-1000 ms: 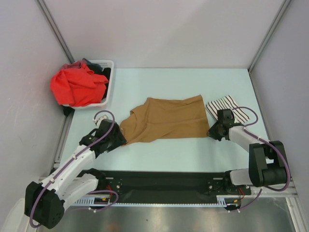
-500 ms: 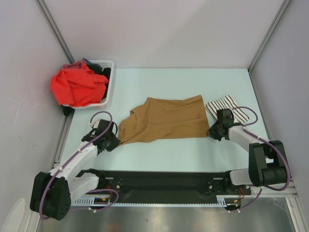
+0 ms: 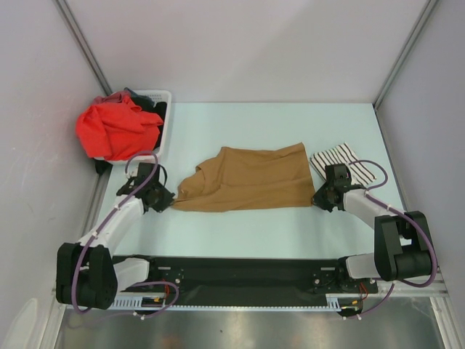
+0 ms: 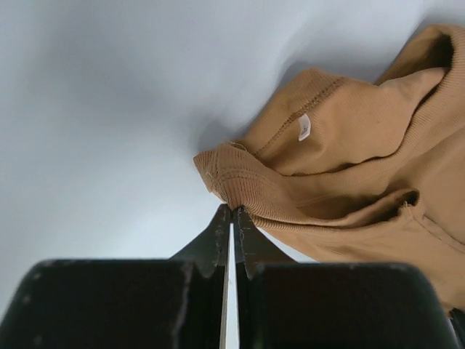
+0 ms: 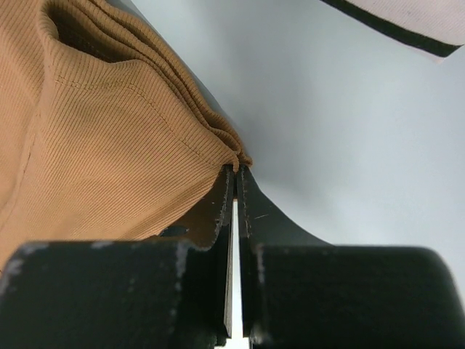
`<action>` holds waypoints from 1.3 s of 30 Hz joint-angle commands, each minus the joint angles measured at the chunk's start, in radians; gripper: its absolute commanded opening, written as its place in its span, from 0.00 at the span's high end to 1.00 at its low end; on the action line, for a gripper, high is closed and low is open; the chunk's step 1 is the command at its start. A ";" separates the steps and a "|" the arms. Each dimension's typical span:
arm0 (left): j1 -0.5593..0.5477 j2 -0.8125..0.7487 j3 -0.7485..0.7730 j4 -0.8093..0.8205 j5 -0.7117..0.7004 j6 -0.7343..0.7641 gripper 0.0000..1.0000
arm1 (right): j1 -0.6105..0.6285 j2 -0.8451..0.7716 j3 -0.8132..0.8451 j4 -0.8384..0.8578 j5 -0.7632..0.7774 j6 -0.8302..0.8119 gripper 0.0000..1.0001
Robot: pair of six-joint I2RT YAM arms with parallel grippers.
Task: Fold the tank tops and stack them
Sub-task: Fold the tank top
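Entry: tan top (image 3: 247, 182), L claw (image 4: 231, 211) just nipped strap, R claw (image 5: 236, 171) pinching hem corner; I'd say ready to fold.

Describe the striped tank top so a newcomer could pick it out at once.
On the pale table, look to the right side, just beyond the right end effector. The striped tank top lies there folded small, beside the spread tan tank top. It alone is white with thin black stripes; its neighbour is plain tan.
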 commanded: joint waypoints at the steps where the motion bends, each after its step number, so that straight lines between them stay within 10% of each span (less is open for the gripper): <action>1: 0.016 -0.003 0.063 -0.046 0.020 0.014 0.95 | 0.005 0.015 -0.023 -0.014 0.051 -0.012 1.00; 15: 0.085 0.110 0.186 -0.037 0.038 -0.020 0.87 | 0.020 -0.042 -0.036 -0.073 0.054 -0.011 1.00; 22: 0.085 -0.026 0.085 0.047 0.083 0.110 0.24 | 0.019 -0.063 -0.036 -0.090 0.056 -0.014 1.00; 30: 0.085 -0.264 -0.124 0.070 0.127 0.159 0.29 | 0.019 -0.048 -0.033 -0.081 0.048 -0.020 1.00; 39: 0.085 -0.117 -0.132 0.202 0.219 0.139 0.37 | 0.025 -0.069 -0.047 -0.095 0.050 -0.009 1.00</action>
